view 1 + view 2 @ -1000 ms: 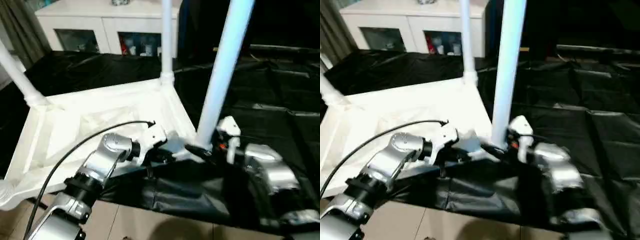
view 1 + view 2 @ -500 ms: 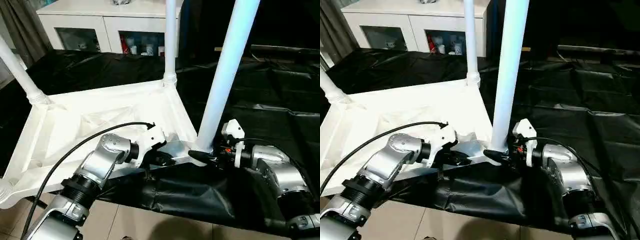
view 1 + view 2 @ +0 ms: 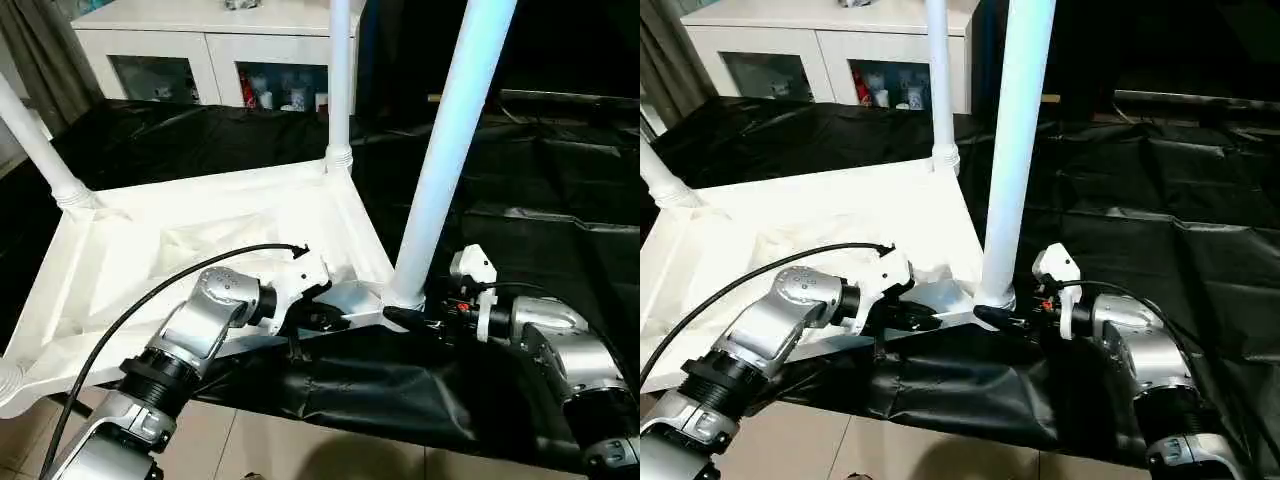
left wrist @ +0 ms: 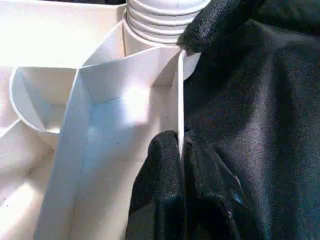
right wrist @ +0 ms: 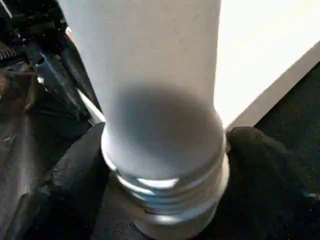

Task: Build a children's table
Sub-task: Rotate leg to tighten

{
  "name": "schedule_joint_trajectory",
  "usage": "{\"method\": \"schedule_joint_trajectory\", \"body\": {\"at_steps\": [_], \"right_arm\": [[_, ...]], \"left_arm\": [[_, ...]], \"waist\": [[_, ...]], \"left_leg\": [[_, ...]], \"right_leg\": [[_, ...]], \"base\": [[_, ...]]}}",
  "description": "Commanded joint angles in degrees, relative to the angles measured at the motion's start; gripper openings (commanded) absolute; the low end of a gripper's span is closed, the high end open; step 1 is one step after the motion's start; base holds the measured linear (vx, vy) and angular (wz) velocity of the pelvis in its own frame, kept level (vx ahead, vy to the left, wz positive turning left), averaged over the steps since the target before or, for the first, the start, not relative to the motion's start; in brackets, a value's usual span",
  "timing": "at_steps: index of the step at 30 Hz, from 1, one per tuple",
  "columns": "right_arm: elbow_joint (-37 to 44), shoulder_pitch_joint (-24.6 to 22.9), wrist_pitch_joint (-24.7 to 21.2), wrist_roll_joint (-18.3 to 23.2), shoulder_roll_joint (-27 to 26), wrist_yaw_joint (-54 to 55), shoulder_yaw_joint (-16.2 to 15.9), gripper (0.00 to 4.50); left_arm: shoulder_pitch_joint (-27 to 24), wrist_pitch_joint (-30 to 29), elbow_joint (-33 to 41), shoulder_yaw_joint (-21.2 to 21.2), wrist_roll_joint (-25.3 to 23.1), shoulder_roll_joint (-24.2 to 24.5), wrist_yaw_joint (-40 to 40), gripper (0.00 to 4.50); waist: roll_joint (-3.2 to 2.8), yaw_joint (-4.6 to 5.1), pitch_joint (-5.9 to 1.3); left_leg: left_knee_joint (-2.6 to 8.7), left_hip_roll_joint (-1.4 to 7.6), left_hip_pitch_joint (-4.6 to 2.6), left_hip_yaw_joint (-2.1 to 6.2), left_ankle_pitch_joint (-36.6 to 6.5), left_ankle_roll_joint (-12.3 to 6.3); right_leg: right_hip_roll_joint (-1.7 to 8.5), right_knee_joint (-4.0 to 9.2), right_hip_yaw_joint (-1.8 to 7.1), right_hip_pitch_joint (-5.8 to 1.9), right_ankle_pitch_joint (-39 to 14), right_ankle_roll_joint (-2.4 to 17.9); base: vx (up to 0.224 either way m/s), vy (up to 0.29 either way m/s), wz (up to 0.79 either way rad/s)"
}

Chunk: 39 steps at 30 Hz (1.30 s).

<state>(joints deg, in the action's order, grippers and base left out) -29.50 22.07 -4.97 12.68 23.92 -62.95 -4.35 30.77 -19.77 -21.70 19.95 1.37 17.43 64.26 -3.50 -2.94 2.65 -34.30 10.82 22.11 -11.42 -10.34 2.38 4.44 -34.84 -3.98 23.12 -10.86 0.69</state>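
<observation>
The children's table lies upside down, its white ribbed top (image 3: 200, 230) on a black sheet. Three white tube legs stand up from its corner sockets: a near one (image 3: 450, 130), a far one (image 3: 340, 80) and one on the left (image 3: 35, 145). My left gripper (image 3: 335, 318) is shut on the top's thin near rim (image 4: 180, 100), close to the near leg's socket. My right gripper (image 3: 403, 308) is closed around the ringed base of the near leg (image 5: 165, 150), one black finger (image 5: 75, 175) on each side of it.
A black sheet (image 3: 540, 200) covers the platform under and to the right of the table. A white cabinet with glass doors (image 3: 200, 50) stands behind. Tan floor (image 3: 300, 440) shows along the near edge. A black cable (image 3: 150, 300) loops over my left forearm.
The camera has steadied and shifted slightly. My right wrist has edged a little to the right at the leg's base. The left gripper has kept its hold on the rim.
</observation>
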Motion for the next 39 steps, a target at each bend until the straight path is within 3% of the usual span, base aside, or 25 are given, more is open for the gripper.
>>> {"method": "schedule_joint_trajectory", "body": {"at_steps": [1, 8, 20, 23, 25, 26, 30, 31, 35, 36, 39], "right_arm": [[-0.6, 0.1, -0.8, -0.9, -0.5, 2.9, 0.3, 3.6], [-0.5, 0.0, -0.7, -1.1, -2.8, 4.9, -0.1, 3.09], [-0.3, -0.7, -1.1, -0.6, -5.4, 8.3, 0.4, 3.05], [-4.9, 1.5, 0.5, -3.8, -8.8, 18.0, 0.9, 3.04], [-8.1, 3.1, 1.2, -5.1, -11.5, 24.7, 1.6, 3.04], [-9.2, 3.9, 1.3, -5.4, -12.7, 27.4, 2.0, 3.04], [-13.7, 7.0, 1.8, -6.7, -18.1, 37.1, 2.4, 2.99], [-15.2, 8.2, 1.8, -7.2, -19.7, 39.8, 2.3, 2.97], [-16.5, 10.1, 4.4, -8.0, -22.8, 40.2, 1.5, 2.97], [-16.3, 10.1, 4.7, -7.7, -22.9, 39.6, 1.6, 3.39], [-15.2, 10.0, 6.1, -6.5, -22.2, 36.7, 2.6, 3.49]], "left_arm": [[0.1, 0.0, 2.8, -0.3, 2.1, -0.4, 1.4, 0.0], [-0.1, -0.1, 3.0, -0.1, 2.2, -0.7, 1.2, 0.0], [0.4, 0.0, 1.2, -0.2, 1.0, -2.6, -2.4, 0.0], [3.5, 0.3, -5.1, -1.6, -0.9, -6.8, -10.0, 0.0], [5.9, 1.1, -9.4, -2.6, -1.8, -9.4, -14.8, 0.0], [6.9, 1.5, -11.1, -2.8, -2.0, -10.4, -16.2, 0.0], [10.7, 3.7, -17.3, -2.8, -3.6, -13.8, -21.5, 0.0], [11.5, 4.4, -18.6, -2.2, -4.4, -14.4, -22.2, 0.0], [12.5, 5.6, -20.3, -1.6, -5.2, -15.1, -22.0, 0.0], [12.5, 5.7, -20.4, -1.7, -5.3, -15.1, -22.0, 0.0], [12.5, 6.8, -21.6, -2.1, -5.4, -14.5, -21.0, 0.0]], "waist": [[1.14, -0.05, -3.77], [1.17, 0.71, -3.67], [1.26, 0.74, -3.64], [1.32, 0.94, -3.26], [1.29, 1.07, -3.26], [1.42, 1.13, -3.18], [1.36, 1.29, -3.45], [1.1, 1.49, -3.49], [1.02, 1.46, -3.61], [1.07, 1.46, -3.6], [1.27, 1.35, -3.63]], "left_leg": [[3.37, 2.37, -0.75, 1.26, -8.7, -6.2], [3.46, 2.32, -0.72, 1.35, -9.9, -5.49], [3.43, 2.38, -0.8, 1.33, -9.6, -5.63], [3.58, 2.22, -0.96, 1.21, -11.1, -4.76], [3.53, 1.97, -1.34, 1.27, -12.8, -3.04], [3.68, 1.91, -1.27, 1.47, -13.7, -2.2], [3.79, 1.91, -1.07, 1.57, -12.9, -2.24], [3.81, 1.81, -0.97, 1.6, -13.1, -2.22], [3.76, 1.93, -0.88, 1.61, -12.7, -3.17], [3.77, 1.97, -0.9, 1.58, -12.9, -3.3], [3.72, 1.98, -0.91, 1.49, -12.8, -4.2]], "right_leg": [[3.75, 4.42, 2.32, -2.97, -11.2, 13.2], [3.71, 4.47, 2.35, -3.01, -11.6, 13.4], [3.77, 4.35, 2.46, -2.99, -10.8, 13.9], [3.63, 4.92, 2.41, -2.59, -14.6, 12.9], [3.8, 5.41, 2.37, -2.4, -18.6, 12.0], [3.88, 5.7, 2.31, -2.5, -21.7, 10.6], [3.85, 5.41, 2.37, -2.5, -18.8, 10.5], [3.82, 5.47, 2.26, -2.66, -18.2, 10.6], [4.03, 5.26, 2.33, -2.76, -15.8, 11.6], [3.97, 5.28, 2.32, -2.77, -15.4, 11.7], [3.95, 5.11, 2.35, -2.9, -13.9, 12.4]], "base": [[0.0, 0.0, 0.0], [0.0, 0.0, 0.0], [0.0, 0.0, 0.0], [0.0, 0.0, 0.0], [0.0, 0.0, 0.0], [0.0, 0.0, 0.0], [0.0, 0.0, 0.0], [0.0, 0.0, 0.0], [0.0, 0.0, 0.0], [0.0, 0.0, 0.0], [0.0, 0.0, 0.0]]}}
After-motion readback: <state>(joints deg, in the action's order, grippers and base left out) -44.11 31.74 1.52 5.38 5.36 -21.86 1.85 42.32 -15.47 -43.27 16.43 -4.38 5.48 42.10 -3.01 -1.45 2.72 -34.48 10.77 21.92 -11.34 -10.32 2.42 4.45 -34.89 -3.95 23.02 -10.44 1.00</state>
